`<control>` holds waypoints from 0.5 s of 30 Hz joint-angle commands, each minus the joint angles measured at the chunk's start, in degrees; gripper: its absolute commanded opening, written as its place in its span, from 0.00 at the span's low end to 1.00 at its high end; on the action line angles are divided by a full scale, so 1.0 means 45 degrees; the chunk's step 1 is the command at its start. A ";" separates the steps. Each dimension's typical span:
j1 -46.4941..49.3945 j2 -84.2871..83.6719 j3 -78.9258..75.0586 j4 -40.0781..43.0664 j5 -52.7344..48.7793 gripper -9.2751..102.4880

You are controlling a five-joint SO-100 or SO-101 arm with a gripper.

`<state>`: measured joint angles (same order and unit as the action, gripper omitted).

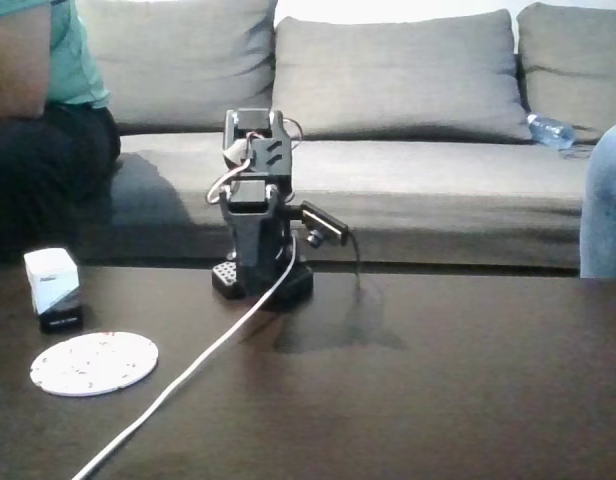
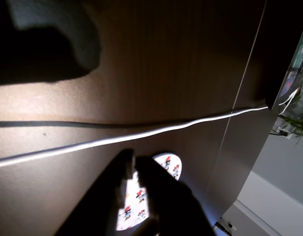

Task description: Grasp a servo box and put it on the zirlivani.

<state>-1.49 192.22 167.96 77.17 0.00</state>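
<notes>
Servo box looked light, stiff cardboard (likely crushable), best pinched across its white upper sides; gripper hung nearly closed, empty, above the table.

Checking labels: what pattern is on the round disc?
The zirlivani is white with small red-and-black figures, clearest in the wrist view.

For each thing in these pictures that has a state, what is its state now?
servo box: upright on the table, beside the disc, not grasped.
zirlivani: flat on the table, nothing on it.
gripper: fingers together, holding nothing, above the table.
arm: folded over its base.
white cable: slack across the table.
water bottle: lying on the sofa.
</notes>
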 commanded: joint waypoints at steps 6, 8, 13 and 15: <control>-0.0039 0.0000 0.0332 0.0098 0.0059 0.08; 0.0137 0.0000 -0.0605 0.0020 0.0098 0.08; 0.0137 -0.0020 -0.4512 0.0137 0.0352 0.08; 0.0137 -0.0313 -0.6113 0.0234 0.0391 0.08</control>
<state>-1.23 192.13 151.61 78.13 1.14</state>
